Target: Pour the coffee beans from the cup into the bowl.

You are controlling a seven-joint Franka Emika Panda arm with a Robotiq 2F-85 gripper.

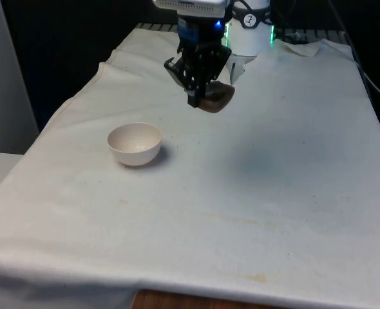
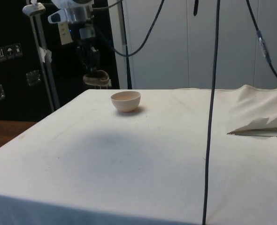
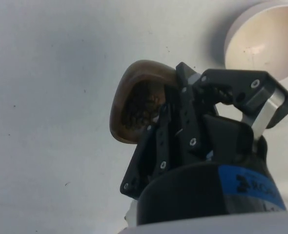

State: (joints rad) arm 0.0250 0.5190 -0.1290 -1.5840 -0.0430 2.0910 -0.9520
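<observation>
In your wrist view the fingers (image 3: pixel 171 126) cover about half of the cup (image 3: pixel 134 97), so you see only part of its rim and a patch of beans (image 3: pixel 136 109) inside; how full it is can't be told. The bowl (image 3: pixel 261 34) is cut off there by the picture's edge, and the gripper hides its near rim. In the front view the gripper (image 1: pixel 199 90) stands before the cup (image 1: pixel 217 98), leaving only its brown right part. In the side view the cup (image 2: pixel 97 78) is small against the dark cabinets and its contents can't be made out. The desk (image 1: pixel 274 193) runs off the front view's lower edge.
</observation>
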